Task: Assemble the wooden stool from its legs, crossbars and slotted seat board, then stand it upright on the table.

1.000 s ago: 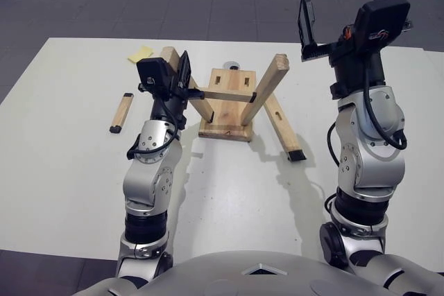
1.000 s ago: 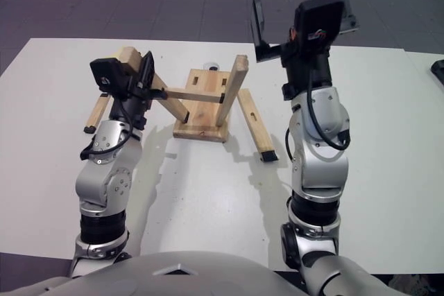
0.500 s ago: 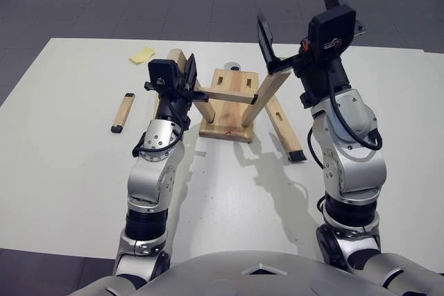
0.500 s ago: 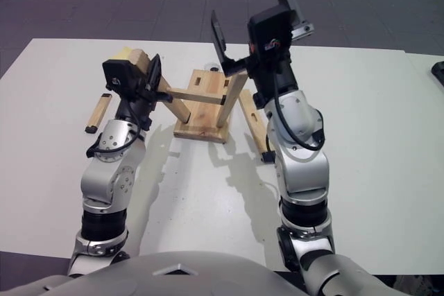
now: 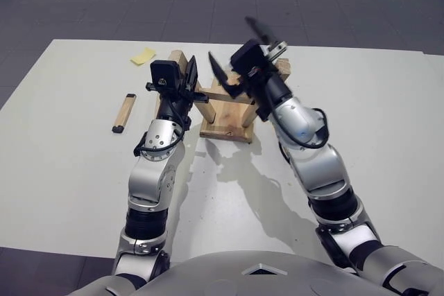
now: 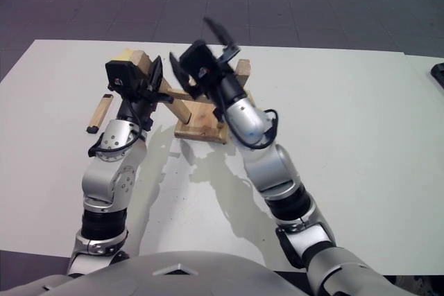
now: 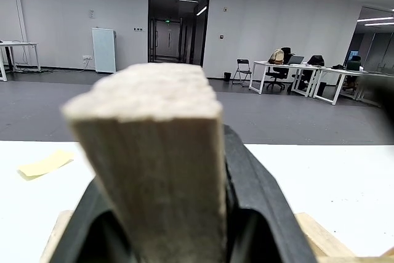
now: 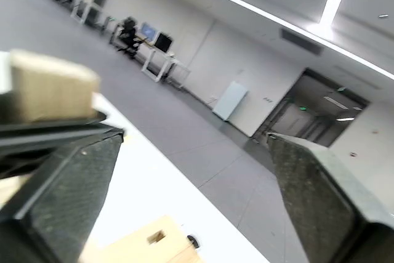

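The half-built stool lies upside down: the slotted seat board (image 5: 223, 117) rests flat on the table, with two legs sticking up and a crossbar (image 5: 220, 97) between them. My left gripper (image 5: 189, 78) is shut on the left leg (image 5: 177, 58), whose cut end (image 7: 154, 146) sits between the black fingers (image 7: 252, 195). My right gripper (image 5: 236, 52) hovers open just above the crossbar, between the two legs, holding nothing. The right leg (image 5: 282, 66) pokes out behind it. In the right wrist view, the wide-apart fingers (image 8: 61, 183) frame the seat board, with the left leg's end (image 8: 52, 84) outside them at the left edge.
A short loose wooden piece (image 5: 123, 112) with a dark tip lies on the white table (image 5: 62, 171) to the left. A yellow note (image 5: 142, 54) sits at the back left. The table's front and right side are bare.
My right arm has swung down and leftward from high on the right to just over the stool, its gripper still open. The left gripper keeps its hold on the leg.
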Robot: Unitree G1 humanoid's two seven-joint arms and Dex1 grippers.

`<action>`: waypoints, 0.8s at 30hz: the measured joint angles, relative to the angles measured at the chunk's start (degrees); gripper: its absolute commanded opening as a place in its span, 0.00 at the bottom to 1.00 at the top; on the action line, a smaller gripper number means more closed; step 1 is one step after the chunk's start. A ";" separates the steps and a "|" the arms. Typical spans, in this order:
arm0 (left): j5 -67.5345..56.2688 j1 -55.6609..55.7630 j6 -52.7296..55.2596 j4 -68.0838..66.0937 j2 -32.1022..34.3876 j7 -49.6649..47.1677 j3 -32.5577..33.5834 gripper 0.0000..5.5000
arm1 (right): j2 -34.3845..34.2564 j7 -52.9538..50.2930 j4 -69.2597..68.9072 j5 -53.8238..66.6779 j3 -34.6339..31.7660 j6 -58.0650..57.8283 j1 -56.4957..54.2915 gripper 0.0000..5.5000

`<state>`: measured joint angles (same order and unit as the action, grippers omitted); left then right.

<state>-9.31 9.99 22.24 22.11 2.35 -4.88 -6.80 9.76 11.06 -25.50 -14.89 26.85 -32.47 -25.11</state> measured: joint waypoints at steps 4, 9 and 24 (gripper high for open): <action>0.01 -0.03 0.00 -0.12 -0.87 0.21 0.51 0.20 | 0.67 1.21 0.73 -2.14 1.12 -0.91 0.38 0.54; 0.03 -0.06 0.00 -0.18 -1.30 0.55 0.83 0.20 | 0.67 1.72 1.55 -4.29 2.24 -0.66 0.42 0.39; -0.13 0.30 0.24 -0.55 -1.88 0.67 1.29 0.19 | 1.77 5.08 9.99 -8.76 6.30 1.40 0.83 0.00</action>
<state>-9.44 10.29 22.48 21.57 0.47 -4.21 -5.51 11.53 16.14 -15.50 -23.66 33.16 -31.07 -24.28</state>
